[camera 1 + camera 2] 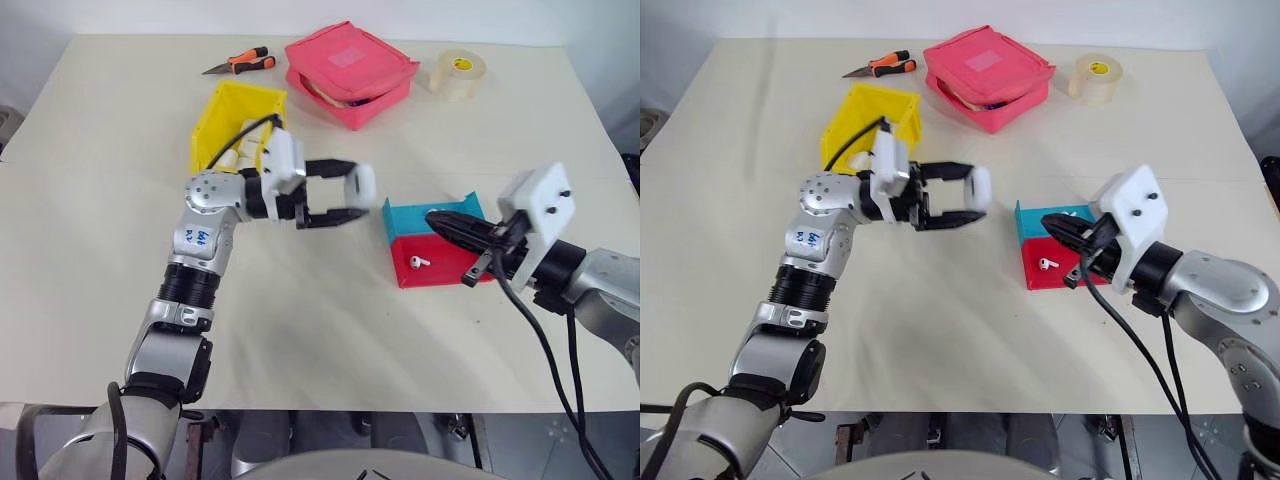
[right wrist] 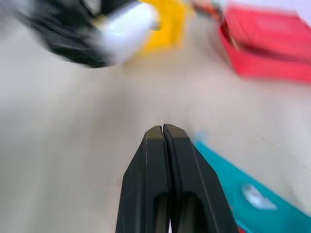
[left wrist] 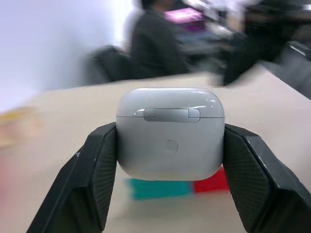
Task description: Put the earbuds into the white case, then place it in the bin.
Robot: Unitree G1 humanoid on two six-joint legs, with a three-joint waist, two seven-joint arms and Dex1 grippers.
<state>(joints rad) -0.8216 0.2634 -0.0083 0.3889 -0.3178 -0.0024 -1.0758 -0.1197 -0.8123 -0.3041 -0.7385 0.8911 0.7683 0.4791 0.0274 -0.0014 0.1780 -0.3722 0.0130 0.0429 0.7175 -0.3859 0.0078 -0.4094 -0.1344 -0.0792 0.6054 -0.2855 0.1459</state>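
Glossy white, the white case (image 3: 170, 133) sat pinched between the two black fingers (image 3: 90, 179) of my left hand (image 1: 340, 192), lid shut, raised above the cream tabletop (image 1: 120, 200). I could see that hand pointing across towards the right one, with the bin (image 1: 232, 120) just behind its wrist; some pale items lay inside the bin, too hidden by the arm for me to name.

My right hand (image 1: 437, 219) had its fingers (image 2: 165, 174) pressed together with nothing between them. It hovered over the blue tray (image 1: 430, 215), well apart from the case. Just below its fingertips, in the red tray (image 1: 440, 268) that touched the blue one, lay one of the earbuds (image 1: 419, 262); through the right wrist camera I made out a pale blur on the blue tray, but I could not tell what it was.

Beyond the left hand, farther up the tabletop, lay a pink zip pouch (image 1: 350, 70), orange-handled pliers (image 1: 242, 63) and a roll of tape (image 1: 459, 74).
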